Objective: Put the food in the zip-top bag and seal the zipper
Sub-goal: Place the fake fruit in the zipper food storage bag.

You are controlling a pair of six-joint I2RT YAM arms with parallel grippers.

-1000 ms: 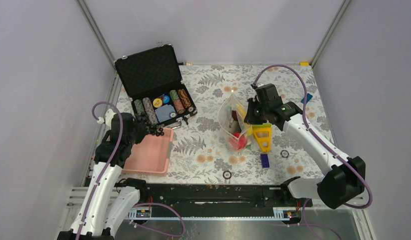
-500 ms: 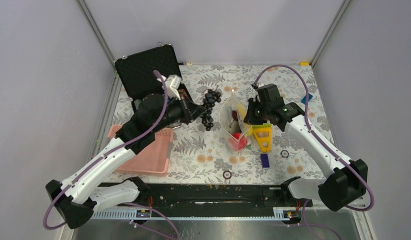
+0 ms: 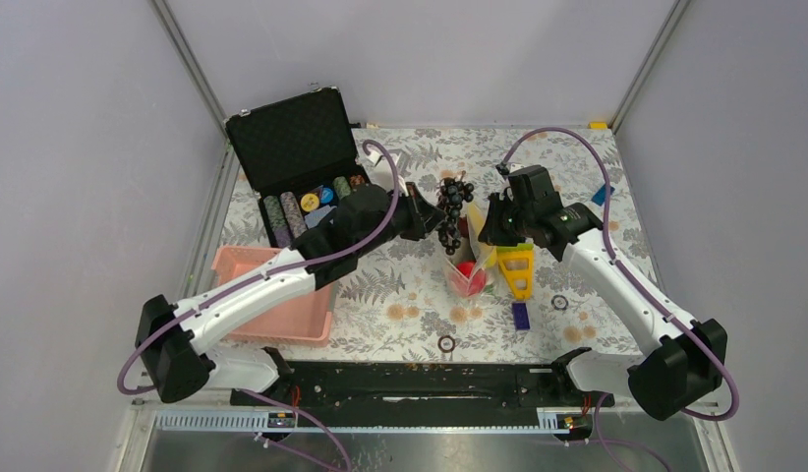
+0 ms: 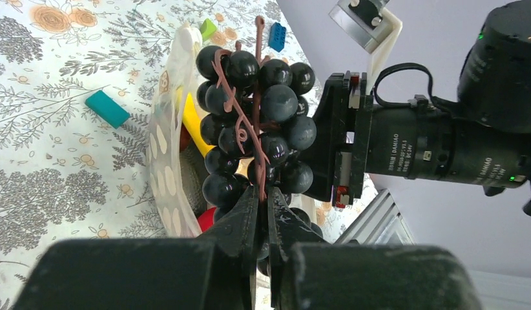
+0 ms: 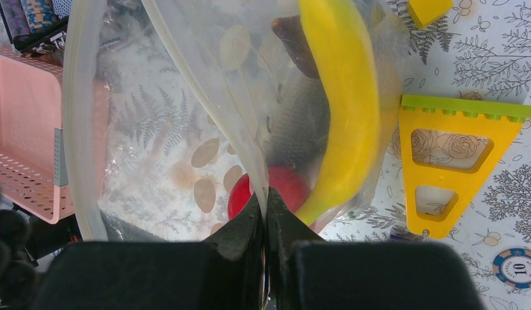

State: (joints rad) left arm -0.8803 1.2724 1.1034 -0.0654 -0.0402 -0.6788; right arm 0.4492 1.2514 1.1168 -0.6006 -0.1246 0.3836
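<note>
1. Zip-top bag (image 3: pixel 466 258): clear, white-dotted; it stood right of centre on the floral table, mouth upward and gaping, just beside the yellow triangular piece (image 3: pixel 518 268)
2. Zipper (image 5: pixel 74 129): pale strip round the mouth; its two lips were well apart, unsealed
3. Contents seen through the plastic: banana (image 5: pixel 343 110); red fruit (image 5: pixel 279 187); a grey piece between them, probably the fish; anything else was too blurred to name
4. Right gripper (image 5: pixel 264 205): fingers pinched tight on one wall of the bag near the mouth, propping it up and open
5. Grape bunch (image 4: pixel 256 129): dark, on a brown stem; it hung in the air just above the bag's mouth, not yet inside
6. Left gripper (image 4: pixel 263 210): clamped narrow on the stem of the grape bunch, arm stretched across from the left
7. Surroundings: pink basket (image 3: pixel 282 300) at the near left; open chip case (image 3: pixel 302 167) behind it
8. Progress, as I judged it: most of the loading was done. The grapes were left to lower and release. After that the zipper had to be pressed shut along its full length; that step was untouched
</note>
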